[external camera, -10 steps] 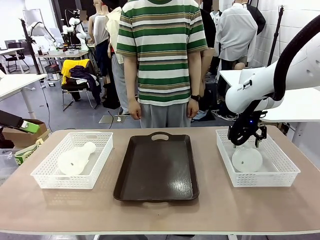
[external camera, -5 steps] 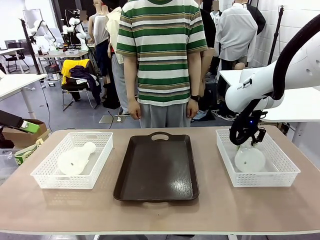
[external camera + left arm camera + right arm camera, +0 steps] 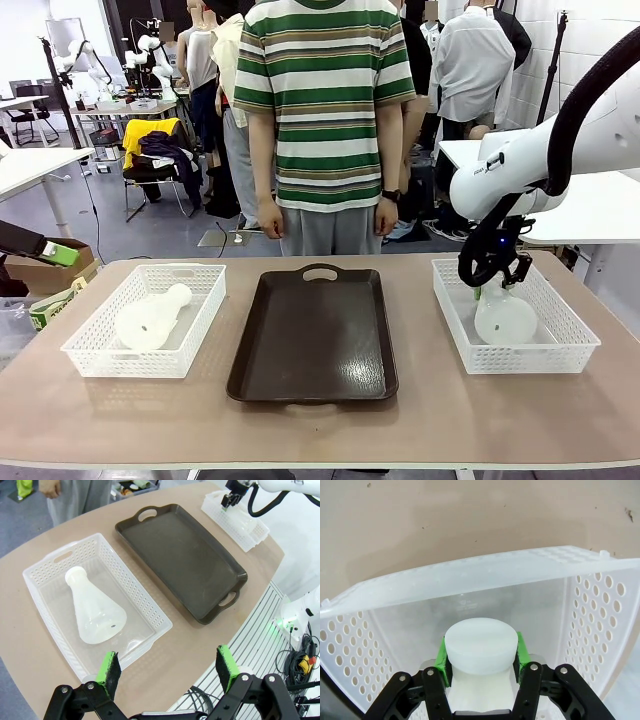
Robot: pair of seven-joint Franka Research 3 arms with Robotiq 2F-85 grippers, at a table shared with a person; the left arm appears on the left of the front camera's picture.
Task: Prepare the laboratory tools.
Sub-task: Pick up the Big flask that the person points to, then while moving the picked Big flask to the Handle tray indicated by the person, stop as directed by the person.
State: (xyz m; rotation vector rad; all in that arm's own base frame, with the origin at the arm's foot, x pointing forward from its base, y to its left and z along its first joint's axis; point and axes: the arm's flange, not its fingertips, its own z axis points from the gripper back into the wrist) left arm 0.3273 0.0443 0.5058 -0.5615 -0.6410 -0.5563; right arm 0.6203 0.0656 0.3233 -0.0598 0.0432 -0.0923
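The flask (image 3: 505, 315) on my right side sits inside its white lattice basket (image 3: 560, 352), on its side, neck toward the back, and my right gripper (image 3: 480, 652) is clamped on that neck just under the white cap (image 3: 479, 639), a green pad pressed to either side. Its base looks to be low in the basket, so I judge the lift has barely begun, if at all. The other flask (image 3: 95, 612) lies on its side in the left basket (image 3: 150, 611), untouched, with my left gripper (image 3: 167, 665) hanging well above and apart from it, jaws spread wide with nothing between them. The dark brown tray (image 3: 315, 340) between the baskets is bare (I take it to be where both flasks belong). So by my reckoning one grasp is made and both transfers remain.
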